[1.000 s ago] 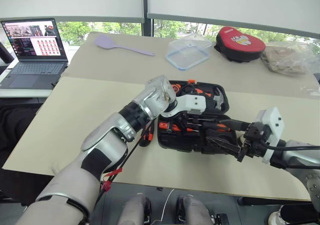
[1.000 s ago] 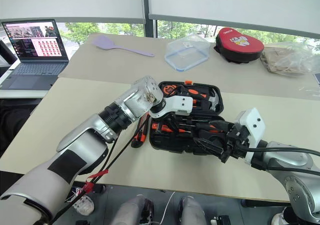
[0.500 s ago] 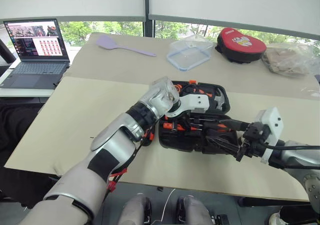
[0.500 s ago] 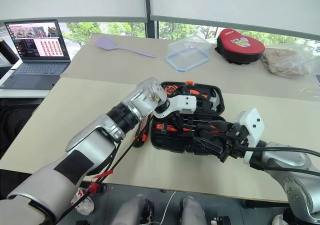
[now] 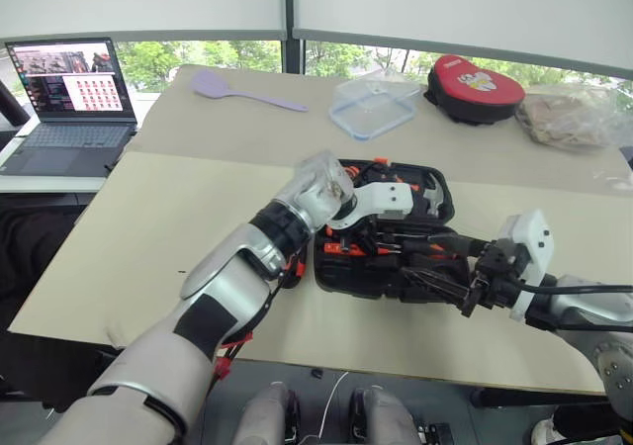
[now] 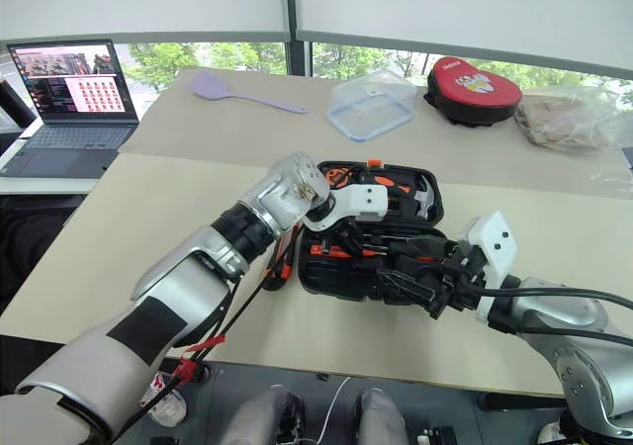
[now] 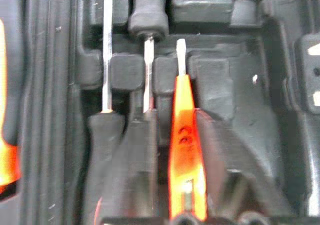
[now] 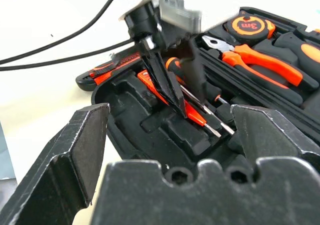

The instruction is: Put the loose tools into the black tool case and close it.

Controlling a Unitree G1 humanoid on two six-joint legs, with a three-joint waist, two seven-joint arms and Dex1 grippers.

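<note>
Beige tabletop: open black plastic tool case holds orange-and-black screwdrivers; left gripper parted over them, right gripper wide apart.

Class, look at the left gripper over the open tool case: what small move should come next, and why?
Probably lift the left gripper straight up out of the black tool case: the orange screwdriver already lies in its recess, while the utility knife lies on the table beside the case.
</note>
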